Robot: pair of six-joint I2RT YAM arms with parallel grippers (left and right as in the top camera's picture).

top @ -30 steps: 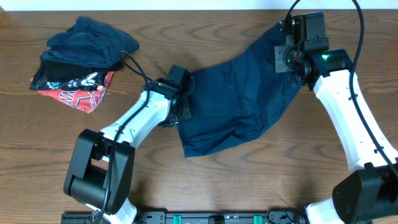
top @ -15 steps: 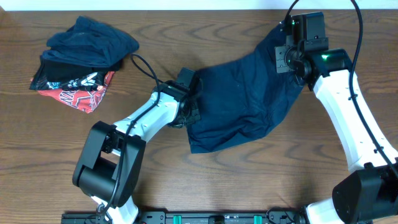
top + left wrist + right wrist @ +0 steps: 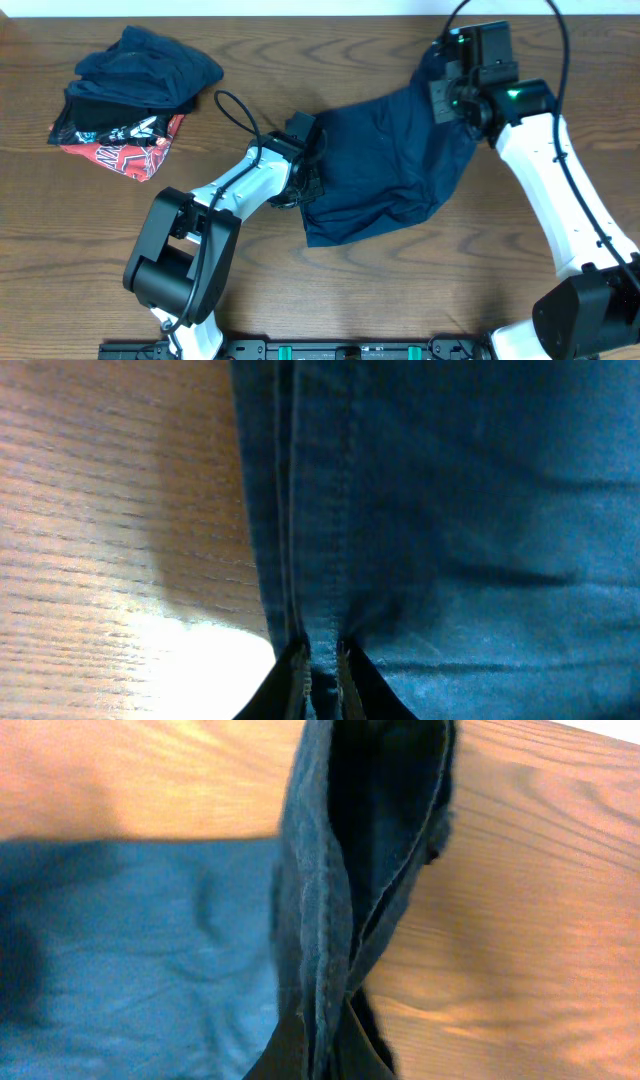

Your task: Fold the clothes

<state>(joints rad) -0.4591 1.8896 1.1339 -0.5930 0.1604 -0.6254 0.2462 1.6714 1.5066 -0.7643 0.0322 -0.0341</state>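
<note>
Navy garment [image 3: 385,160] is pinched at its stitched left hem by the closed left gripper [image 3: 320,665], and its bunched upper right corner is clamped in the right gripper [image 3: 325,1038]. Both wrist views cut the fingers off at the bottom edge. The cloth lies spread between the arms on the wooden table [image 3: 420,300]. Far left, a pile of clothes [image 3: 140,75] sits on a red-and-black garment [image 3: 125,152] whose white print is too small to read.
</note>
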